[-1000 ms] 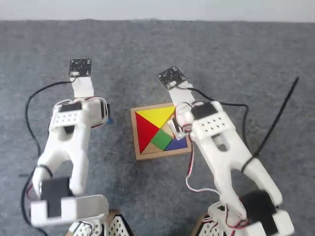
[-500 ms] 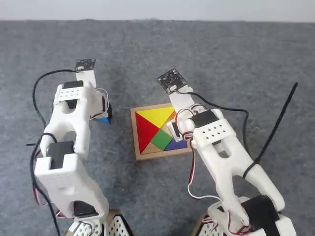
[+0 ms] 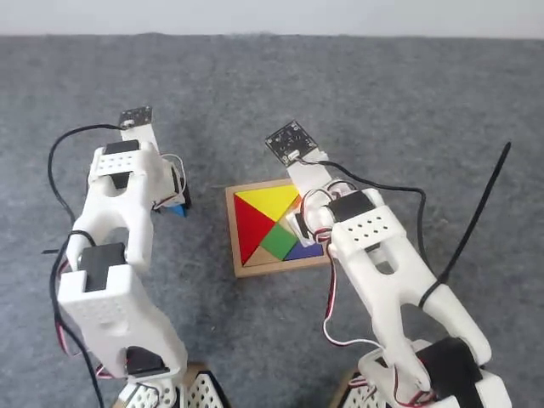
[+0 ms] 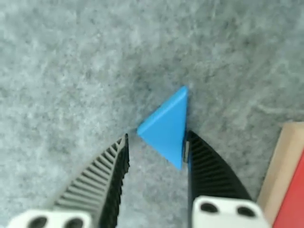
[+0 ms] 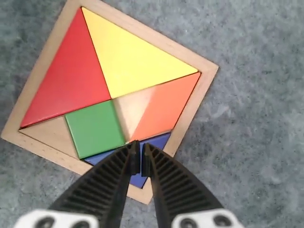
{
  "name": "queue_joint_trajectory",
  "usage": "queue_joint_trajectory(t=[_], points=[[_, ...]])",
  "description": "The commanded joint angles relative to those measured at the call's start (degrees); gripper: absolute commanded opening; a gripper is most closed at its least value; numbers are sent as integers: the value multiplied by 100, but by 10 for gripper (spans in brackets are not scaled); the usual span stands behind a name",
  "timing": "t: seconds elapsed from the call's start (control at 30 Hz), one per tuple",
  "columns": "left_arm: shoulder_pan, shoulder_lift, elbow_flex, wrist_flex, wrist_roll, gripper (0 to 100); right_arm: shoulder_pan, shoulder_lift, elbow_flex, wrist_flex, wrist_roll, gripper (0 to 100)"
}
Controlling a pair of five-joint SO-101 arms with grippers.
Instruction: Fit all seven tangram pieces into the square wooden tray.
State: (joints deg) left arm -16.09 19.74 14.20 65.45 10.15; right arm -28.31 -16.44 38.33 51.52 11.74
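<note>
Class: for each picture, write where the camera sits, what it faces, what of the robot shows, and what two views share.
High view: fixed above the table, looking down; left arm, right arm, tray between them.
Left wrist view: on the left arm, facing the blue triangle inside the open left gripper.
Right wrist view: on the right arm, facing the tray past the shut right gripper.
Shared: the blue triangle, high and left wrist views.

My left gripper (image 4: pixel 156 142) stands spread around the blue triangle (image 4: pixel 166 123), with bare carpet (image 4: pixel 71 57) ahead and on the outer side. The tray (image 4: pixel 279 164) rim stands near my inner finger (image 4: pixel 209 171), leaving a narrow strip between. My right gripper (image 5: pixel 140 148), tips pressed together, hangs over the tray's near corner, and that arm (image 3: pixel 374 246) covers the tray's right edge from above.
</note>
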Motion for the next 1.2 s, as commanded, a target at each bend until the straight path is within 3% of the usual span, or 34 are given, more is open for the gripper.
queue_joint_trajectory(t=[0.0,0.27,0.6,1.17], points=[[53,-35,-286,-176,35,189,-13,-321,-35,-101,88,23],[53,114,-391,-88,35,189,-13,-321,-35,-101,88,23],[62,1618,-2308,1371,18,185,-13,-321,-35,-101,88,23],[193,1609,-2220,1380,-97,126,-13,-321,-35,-101,88,23]])
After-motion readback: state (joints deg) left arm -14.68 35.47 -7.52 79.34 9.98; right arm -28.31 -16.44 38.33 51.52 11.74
